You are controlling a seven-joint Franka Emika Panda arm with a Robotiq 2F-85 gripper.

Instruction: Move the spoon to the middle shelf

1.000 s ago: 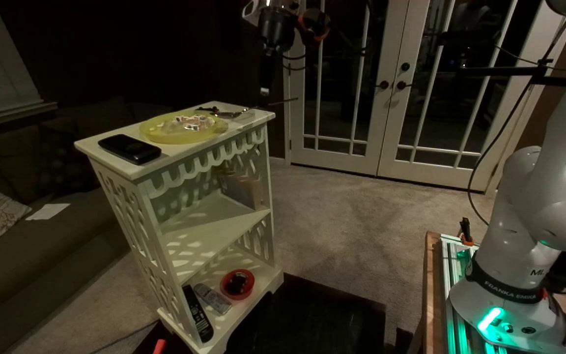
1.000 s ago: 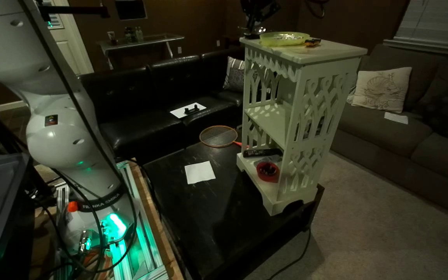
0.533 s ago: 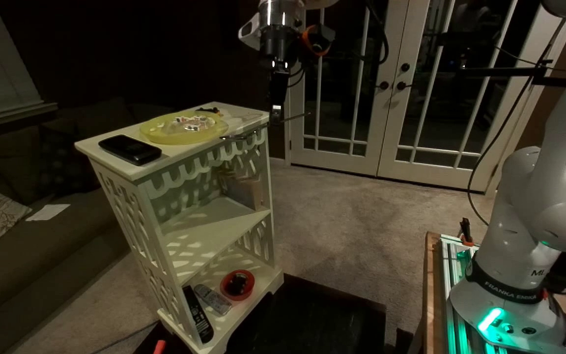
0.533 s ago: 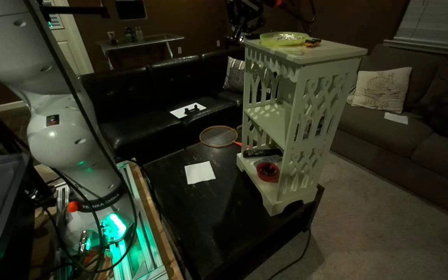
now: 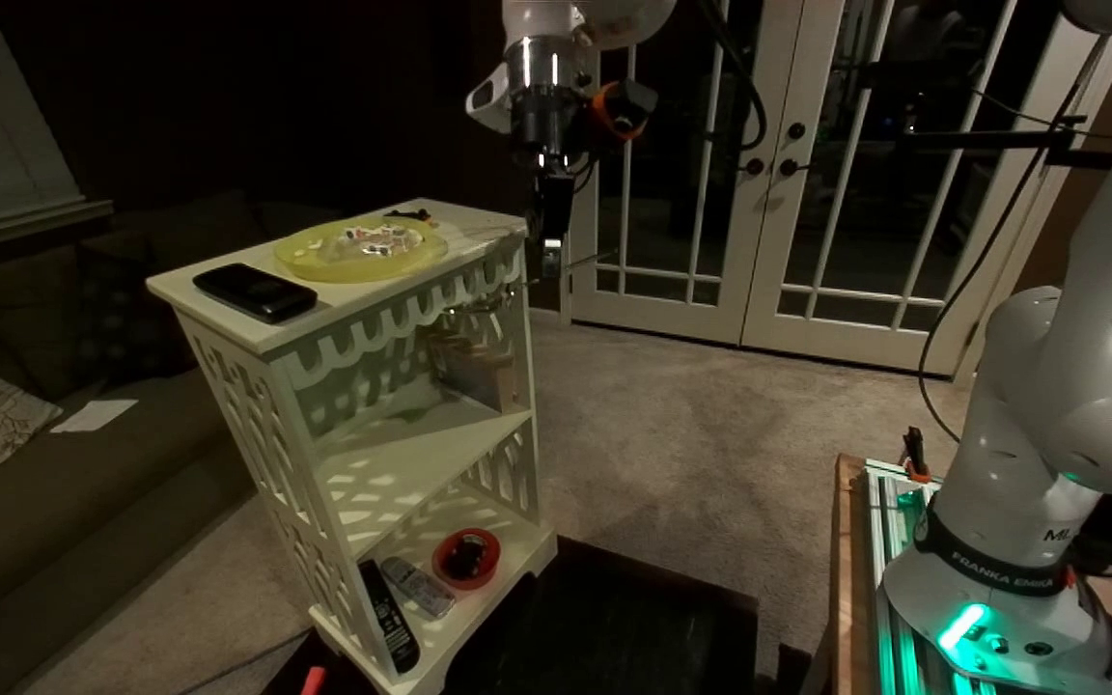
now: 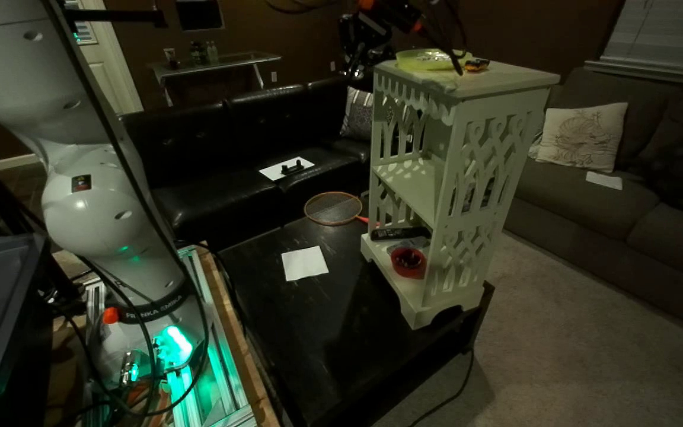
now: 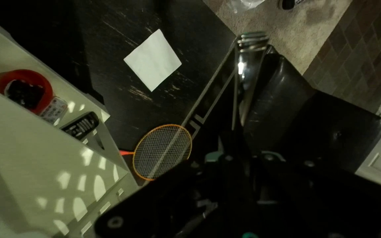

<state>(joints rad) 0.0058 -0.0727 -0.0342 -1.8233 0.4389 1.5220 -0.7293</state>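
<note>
Spoon (image 7: 247, 62): hanging in midair near the scalloped trim (image 5: 372, 343)
End effector (image 5: 552, 257): pinched pretty narrow on the spoon
Middle shelf (image 5: 421, 449): bit lower, kinda dappled

I'm holding the arm (image 5: 1024, 405) outstretched, and the gripper (image 5: 550, 259) (its fingers (image 5: 552, 217) pinching close together) is hanging downward below the wrist (image 5: 543, 63).

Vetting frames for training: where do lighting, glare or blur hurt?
Wrist view: glare streaks the spoon, its striped end looks soft, and the gripper is mostly lost in black. Both exterior views: dim overall, with a bright green glow at the robot base. In an exterior view, dappled light breaks up the middle shelf.
</note>
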